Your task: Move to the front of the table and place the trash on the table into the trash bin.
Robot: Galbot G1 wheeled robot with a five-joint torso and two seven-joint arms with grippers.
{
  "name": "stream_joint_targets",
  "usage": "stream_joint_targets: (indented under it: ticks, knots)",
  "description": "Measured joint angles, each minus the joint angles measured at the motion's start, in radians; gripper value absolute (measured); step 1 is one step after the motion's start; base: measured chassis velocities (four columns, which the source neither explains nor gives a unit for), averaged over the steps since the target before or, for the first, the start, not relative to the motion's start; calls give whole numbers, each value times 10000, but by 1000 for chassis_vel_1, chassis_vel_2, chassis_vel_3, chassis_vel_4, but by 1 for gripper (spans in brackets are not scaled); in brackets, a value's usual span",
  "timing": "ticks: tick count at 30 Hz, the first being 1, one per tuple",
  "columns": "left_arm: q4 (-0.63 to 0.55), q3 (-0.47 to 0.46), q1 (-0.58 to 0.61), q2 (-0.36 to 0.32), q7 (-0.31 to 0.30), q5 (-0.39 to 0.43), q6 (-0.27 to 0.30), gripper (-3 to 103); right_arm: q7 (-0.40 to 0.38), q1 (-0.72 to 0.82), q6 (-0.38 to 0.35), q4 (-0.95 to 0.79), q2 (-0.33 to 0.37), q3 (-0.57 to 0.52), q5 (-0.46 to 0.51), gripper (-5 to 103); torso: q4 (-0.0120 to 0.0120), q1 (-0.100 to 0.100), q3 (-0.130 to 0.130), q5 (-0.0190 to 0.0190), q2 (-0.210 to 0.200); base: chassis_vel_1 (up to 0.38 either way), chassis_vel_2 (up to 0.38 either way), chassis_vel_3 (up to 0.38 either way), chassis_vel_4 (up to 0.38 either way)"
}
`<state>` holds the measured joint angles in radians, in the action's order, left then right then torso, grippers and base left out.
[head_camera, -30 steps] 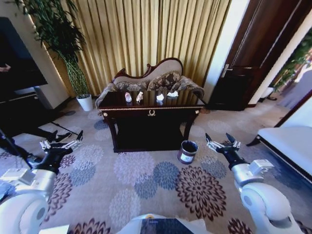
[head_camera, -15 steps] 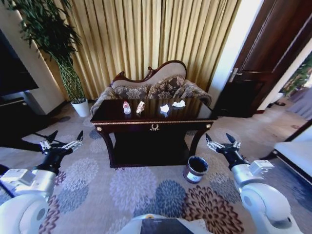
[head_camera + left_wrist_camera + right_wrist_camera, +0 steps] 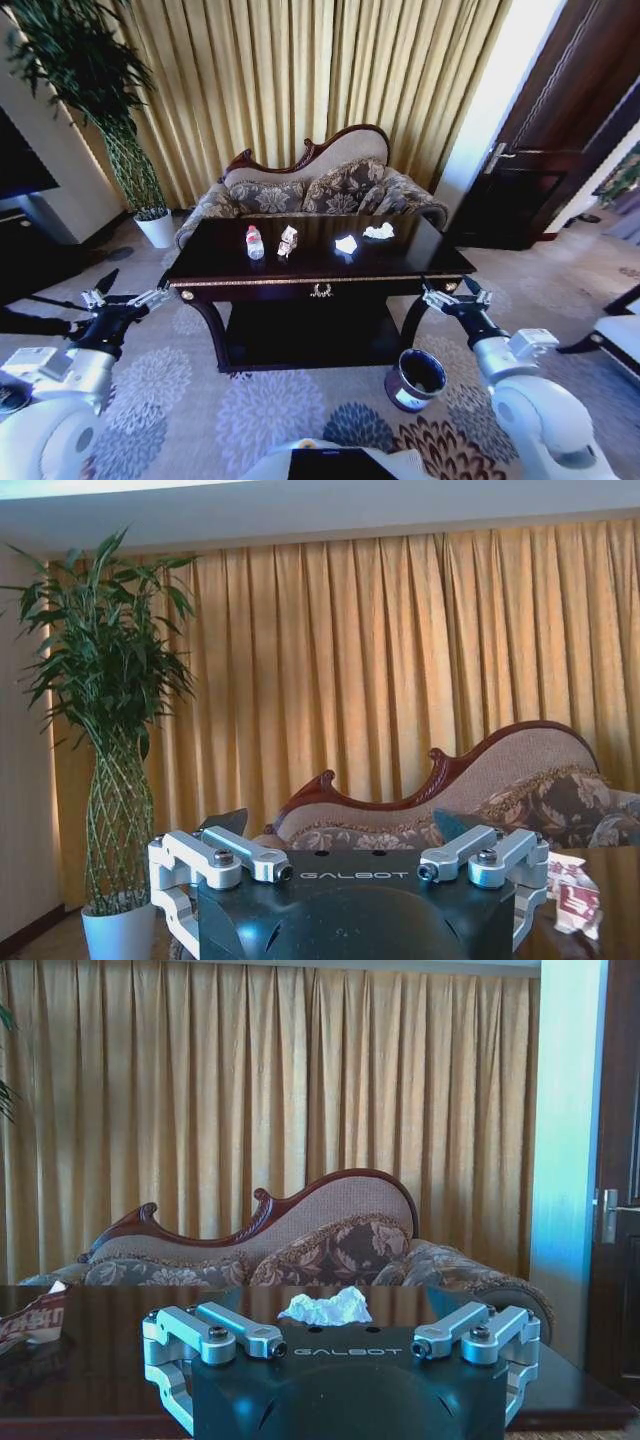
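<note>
Head view | trash bin (image 3: 416, 379) upright, beside table (image 3: 420, 262) | contents unclear

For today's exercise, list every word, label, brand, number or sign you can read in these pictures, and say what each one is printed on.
"GALBOT": on the black body of the left end effector, wrist view.
"GALBOT": on the black body of the right end effector, wrist view.
Clear bottle on the table: label too small to read.
Crushed carton: red print, unreadable.
Trash bin: no readable mark.
Table's gold emblem: ornament, not text.
</note>
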<state>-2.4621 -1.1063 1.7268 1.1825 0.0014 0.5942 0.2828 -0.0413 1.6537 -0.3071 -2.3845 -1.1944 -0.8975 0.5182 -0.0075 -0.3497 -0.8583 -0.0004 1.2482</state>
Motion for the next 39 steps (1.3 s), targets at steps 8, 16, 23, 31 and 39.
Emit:
stream_joint_targets:
  ticks: [8,16,23,31,39]
  knots:
    - [4,-6,-7,3,1,19,-6,100,2,0,-1,-6,1,5,-13,100,-1,4,1,3,2,-162,158,169,-154]
    - [-22,-11,22,26,1,28,-13,100,6,3,-3,-31,-2,34,-36,100,-1,3,1,2,1,-168,174,176,-175]
    - [-83,-5,28,65,-2,114,-19,100,6,-12,-4,-39,48,41,-41,100,0,-7,-3,2,-3,-142,120,123,-131]
    - [-169,-141,109,75,-40,370,-35,100,154,-548,-471,401,574,134,517,100,-1,11,4,4,6,0,0,0,0]
    - [-176,-373,221,99,-148,457,-48,100,171,-2937,-1389,2523,2178,772,1986,100,1,-2,-1,3,-1,0,0,0,0]
